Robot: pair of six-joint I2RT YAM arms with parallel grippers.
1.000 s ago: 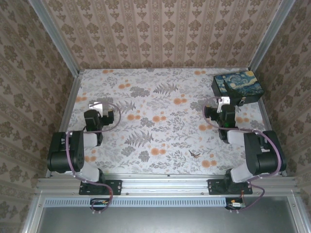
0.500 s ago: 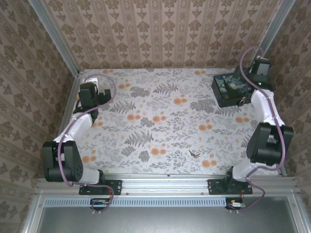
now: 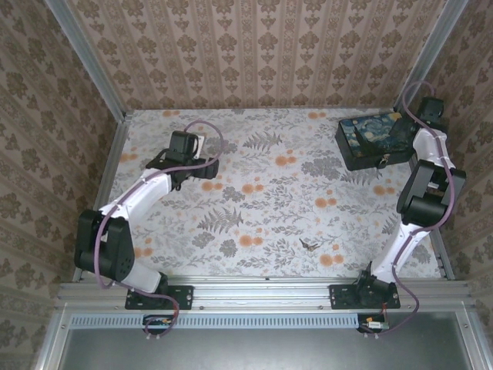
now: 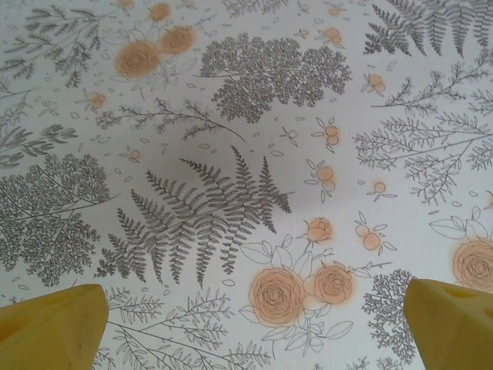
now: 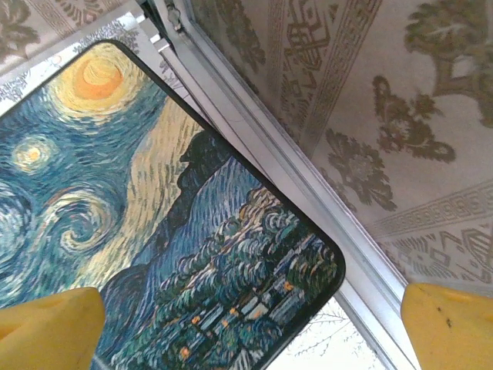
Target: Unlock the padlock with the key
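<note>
The tiny brass padlock (image 3: 383, 161) hangs on the front wall of the black box (image 3: 371, 136) with the swirly blue-and-yellow lid, at the back right. The small dark key (image 3: 309, 245) lies on the floral floor near the front, right of centre. My right gripper (image 3: 406, 132) hovers over the box's right end, by the corner post. In the right wrist view its yellow fingers (image 5: 48, 330) stand wide apart above the lid (image 5: 154, 231); the gripper (image 5: 246, 331) is open and empty. My left gripper (image 3: 183, 165) is over the left middle floor. It is open (image 4: 254, 331) above printed roses, far from the key.
Patterned walls close the floor on three sides, with an aluminium corner post (image 5: 254, 146) right behind the box. The metal base rail (image 3: 262, 289) runs along the front edge. Bare floral floor (image 3: 254, 193) lies between the two arms.
My left arm has swung from the back left corner rightward toward the middle. My right arm has shifted slightly right and back beside the box. Key and box have not moved.
</note>
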